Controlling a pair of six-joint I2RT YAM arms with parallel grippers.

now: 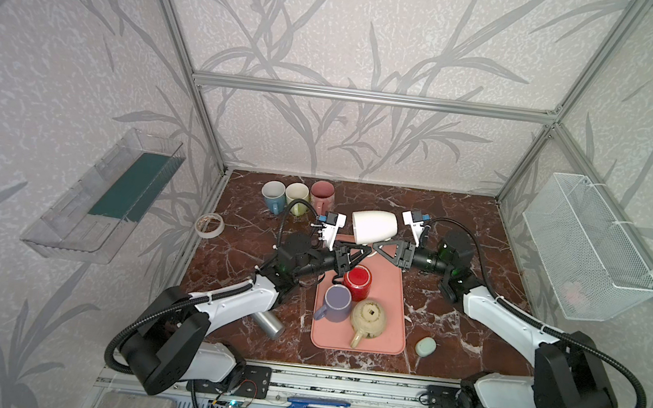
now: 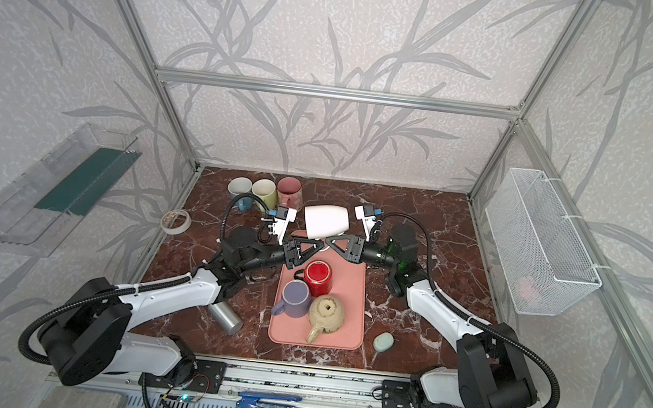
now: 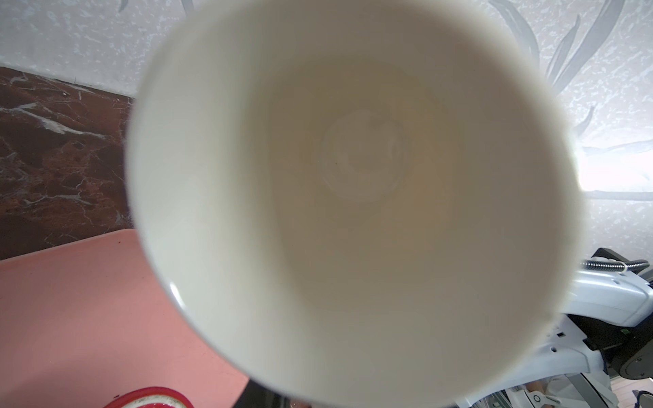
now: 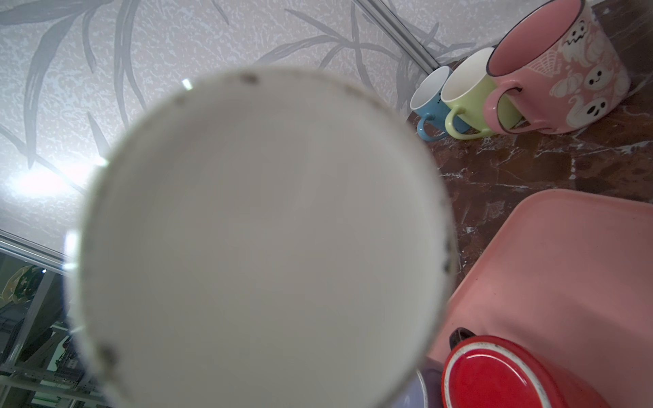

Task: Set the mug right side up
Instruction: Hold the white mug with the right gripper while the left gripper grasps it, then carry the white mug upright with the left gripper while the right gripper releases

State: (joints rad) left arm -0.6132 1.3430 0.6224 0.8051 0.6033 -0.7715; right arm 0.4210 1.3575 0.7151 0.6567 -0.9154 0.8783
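Step in hand: mid-turn. The white mug (image 1: 374, 226) is aloft and lies sideways between both arms, apparently at a handover or a two-handed brace.
Next move: by my reading, a further quarter turn that brings the mouth upward, then a descent onto a bare patch. The second grip needs to be firm before the first lets go.
Marble table (image 1: 243, 254): no part of the mug touches it.
Pink tray (image 1: 391, 300): the mug hangs over its far edge, above and beyond the red mug (image 1: 357, 280).
Mug axis: roughly level, running left to right across both top views.
Mug mouth: faces the left arm, whose wrist view looks straight into the bowl; the base faces the right arm.
Right gripper (image 1: 379, 248): fully closed under the mug's body, seemingly carrying it by the handle, which is hidden.
Left gripper (image 1: 366, 252): tips just beside the right one's, beneath the mug; how far open it stands cannot be told.
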